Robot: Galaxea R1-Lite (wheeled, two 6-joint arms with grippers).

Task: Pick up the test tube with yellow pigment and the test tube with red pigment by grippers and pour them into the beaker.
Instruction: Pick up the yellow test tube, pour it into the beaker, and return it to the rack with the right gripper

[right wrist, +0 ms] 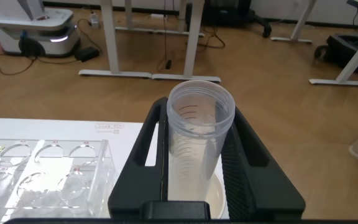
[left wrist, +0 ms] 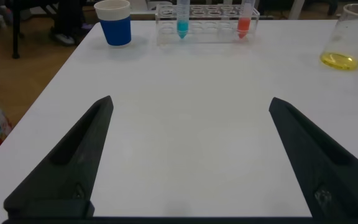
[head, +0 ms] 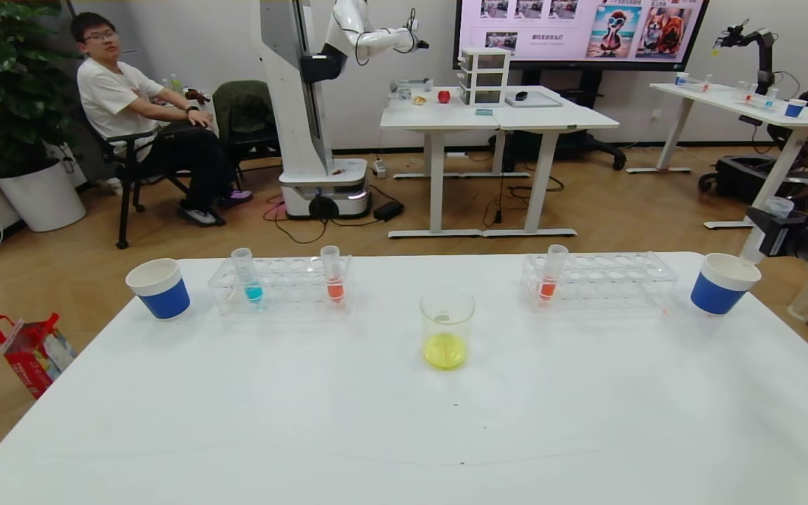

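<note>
White tabletop [head: 376, 421] in an office. Right end effector [right wrist: 194, 155] clamps an emptied tube [right wrist: 194, 140] above the right blue cup [head: 723, 284]; lower it straight before releasing. Left end effector [left wrist: 191, 155] gapes wide, idle. The beaker [head: 446, 328] holds yellow; red tubes [head: 332, 275] wait racked.

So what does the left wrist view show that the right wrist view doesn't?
Only the left wrist view shows the open left gripper over bare table, the left blue paper cup, the left rack holding a tube with blue liquid and a tube with red-orange liquid, and the beaker with yellow liquid in it. Only the right wrist view shows the right gripper shut on an empty clear tube, above a white cup rim, beside the right rack. Both show the white table and wooden floor.
</note>
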